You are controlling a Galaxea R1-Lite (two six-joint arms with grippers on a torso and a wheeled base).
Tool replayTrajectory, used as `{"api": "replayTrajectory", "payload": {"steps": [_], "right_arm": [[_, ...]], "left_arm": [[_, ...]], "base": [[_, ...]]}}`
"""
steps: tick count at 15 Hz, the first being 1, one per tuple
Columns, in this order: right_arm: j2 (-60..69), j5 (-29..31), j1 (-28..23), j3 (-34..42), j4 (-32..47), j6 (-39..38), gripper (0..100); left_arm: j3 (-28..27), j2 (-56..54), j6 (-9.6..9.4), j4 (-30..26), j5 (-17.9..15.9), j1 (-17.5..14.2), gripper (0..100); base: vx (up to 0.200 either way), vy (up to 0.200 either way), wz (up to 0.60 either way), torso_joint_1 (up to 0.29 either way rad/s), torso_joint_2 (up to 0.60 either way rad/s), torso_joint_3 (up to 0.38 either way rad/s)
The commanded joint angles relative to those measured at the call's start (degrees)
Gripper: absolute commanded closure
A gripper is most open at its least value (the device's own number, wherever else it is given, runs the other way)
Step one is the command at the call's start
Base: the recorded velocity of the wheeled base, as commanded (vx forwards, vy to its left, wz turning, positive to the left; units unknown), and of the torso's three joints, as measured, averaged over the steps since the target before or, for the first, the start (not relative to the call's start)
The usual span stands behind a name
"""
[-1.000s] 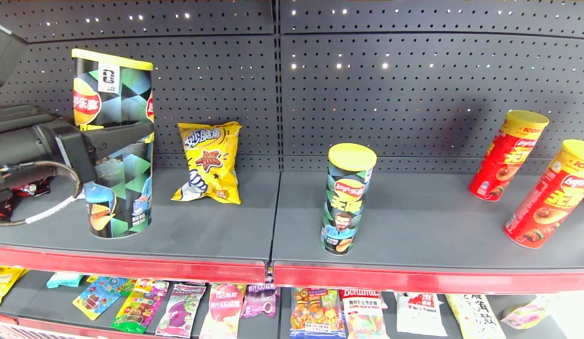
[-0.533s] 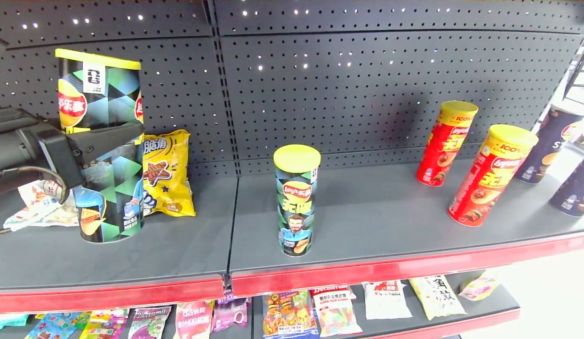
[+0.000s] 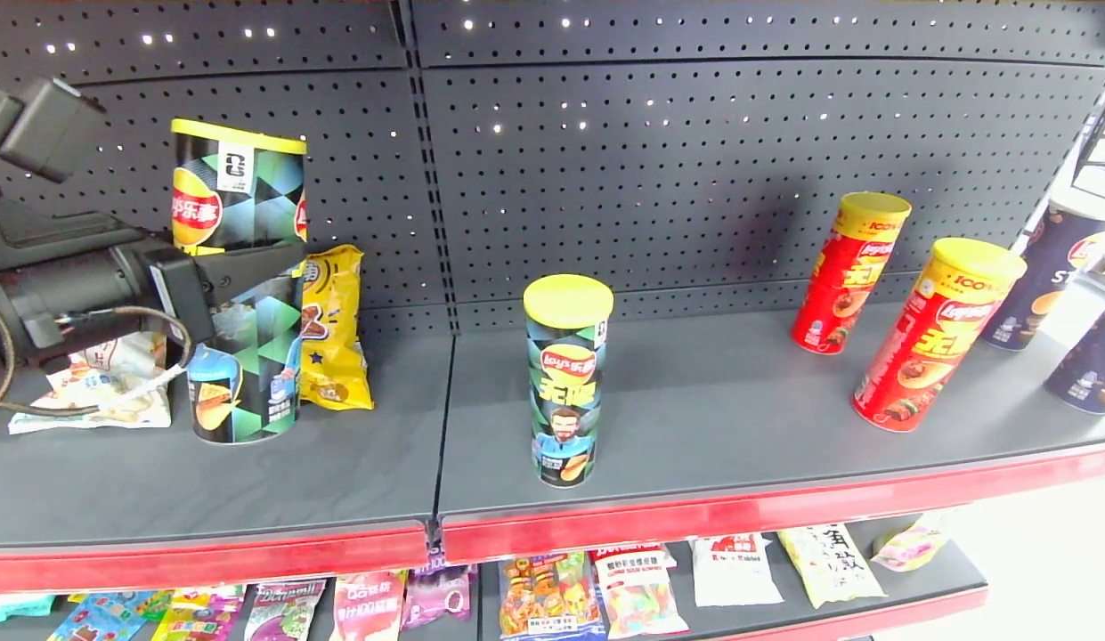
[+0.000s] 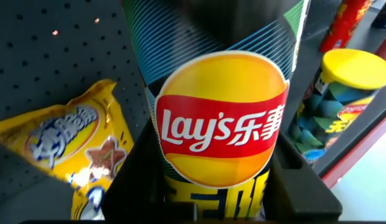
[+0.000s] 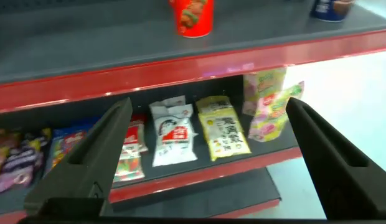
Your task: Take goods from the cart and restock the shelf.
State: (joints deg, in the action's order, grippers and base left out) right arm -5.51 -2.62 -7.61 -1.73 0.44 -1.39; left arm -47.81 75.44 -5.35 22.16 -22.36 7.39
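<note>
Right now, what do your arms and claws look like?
The left arm is a dark grey tube ending in a boxy black wrist, with flat, angular black fingers and a thin cable looping beneath. The right gripper has two wide, tapering black prongs.

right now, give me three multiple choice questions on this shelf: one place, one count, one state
1. Where is the yellow bag? A) lower shelf B) upper shelf, beside the large can C) on the floor
2. How many red cans stand on the upper shelf? A) one B) two C) four
3. The right gripper is: A) open, empty B) shut on a bag C) shut on a can
Key: 1 B, it sits next to the large can; 2 B, two stand at the shelf's right; 3 A, spread wide, nothing in it.
</note>
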Motion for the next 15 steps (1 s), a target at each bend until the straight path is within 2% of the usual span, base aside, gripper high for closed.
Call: {"api": "replayTrajectory", "payload": {"steps": [1, 3, 5, 6, 9, 12, 13, 14, 15], "right_arm": [[-0.6, -3.4, -0.5, -0.1, 0.5, -0.2, 0], [-3.1, 0.3, -3.8, -0.1, 0.4, -0.8, 0], [0.1, 1.4, -4.6, 0.1, -0.1, 0.1, 0], [-0.1, 4.4, -4.6, 0.1, -0.1, -0.3, 0], [-0.1, 4.8, -4.6, 1.6, -0.3, -0.2, 0], [-0.2, 3.9, -4.4, 1.6, -0.4, 1.0, 0], [-1.3, 1.3, -1.3, 1.6, -0.2, 2.8, 0], [-3.5, 1.1, 3.7, 1.6, -0.2, 2.8, 0], [-3.8, 1.2, 10.3, 1.6, -0.3, 2.7, 0]], "left_arm": [[0.0, 3.9, -0.01, 2.2, -0.1, 0.3, 100], [-0.1, 4.6, 0.08, 2.5, -0.1, 0.4, 100], [0.2, 5.2, 0.08, 2.5, -0.8, 0.4, 100], [0.0, 5.7, 0.17, 2.6, -2.1, 0.4, 100], [-0.6, 6.7, 0.17, 3.9, -2.6, 0.4, 100], [-0.6, 6.9, 1.05, 4.8, -2.6, 0.3, 100], [-0.6, 7.0, 1.05, 4.8, -2.6, 0.4, 100], [-0.7, 7.1, 1.05, 4.8, -2.6, 0.4, 100], [-0.7, 7.1, 0.96, 4.9, -2.6, 0.4, 100]], "base": [[0.000, 0.000, 0.00, 0.000, 0.00, 0.000], [0.000, 0.000, 0.00, 0.000, 0.00, 0.000], [0.000, 0.000, 0.00, 0.000, 0.00, 0.000], [0.000, 0.000, 0.00, 0.000, 0.00, 0.000], [0.000, 0.000, 0.00, 0.000, 0.00, 0.000], [0.000, 0.000, 0.00, 0.000, 0.00, 0.000], [0.000, 0.000, 0.00, 0.000, 0.00, 0.000], [0.000, 0.000, 0.00, 0.000, 0.00, 0.000], [0.000, 0.000, 0.00, 0.000, 0.00, 0.000]]}}
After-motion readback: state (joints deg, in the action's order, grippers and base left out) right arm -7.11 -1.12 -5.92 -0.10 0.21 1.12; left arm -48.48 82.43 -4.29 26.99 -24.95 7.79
